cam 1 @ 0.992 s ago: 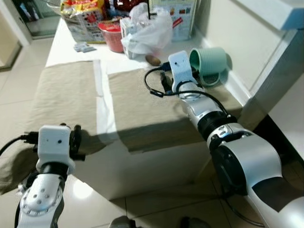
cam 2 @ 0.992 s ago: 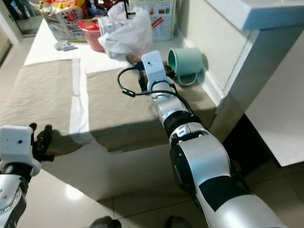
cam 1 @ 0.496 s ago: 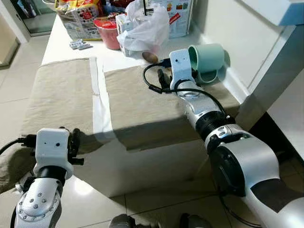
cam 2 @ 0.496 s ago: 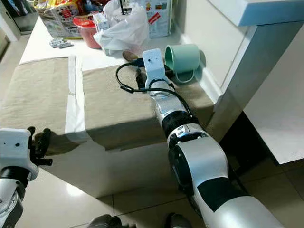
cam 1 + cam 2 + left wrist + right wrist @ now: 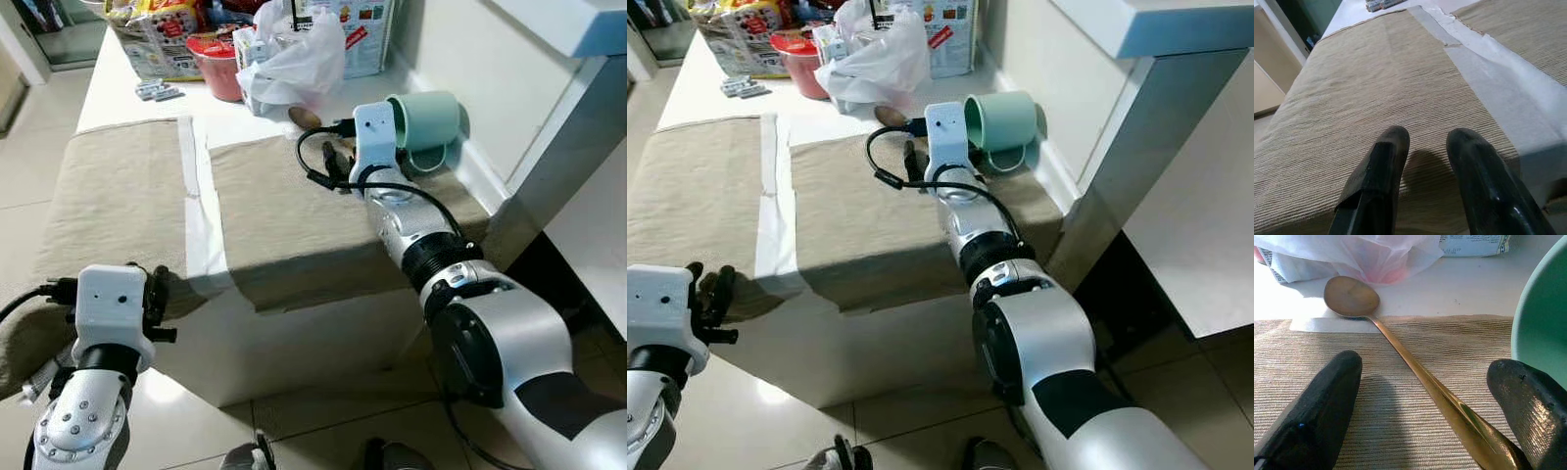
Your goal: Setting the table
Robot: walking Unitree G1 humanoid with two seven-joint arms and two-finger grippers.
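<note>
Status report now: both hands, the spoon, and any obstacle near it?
Right hand open, straddling gold spoon on right placemat. Left hand open, low over left placemat. Green mug on its side, close beside right hand.

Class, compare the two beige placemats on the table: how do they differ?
The left placemat lies bare with the left gripper open at its near edge; the right placemat carries a gold spoon and a tipped green mug, with the right gripper open astride the spoon. Both are ribbed beige cloth.
</note>
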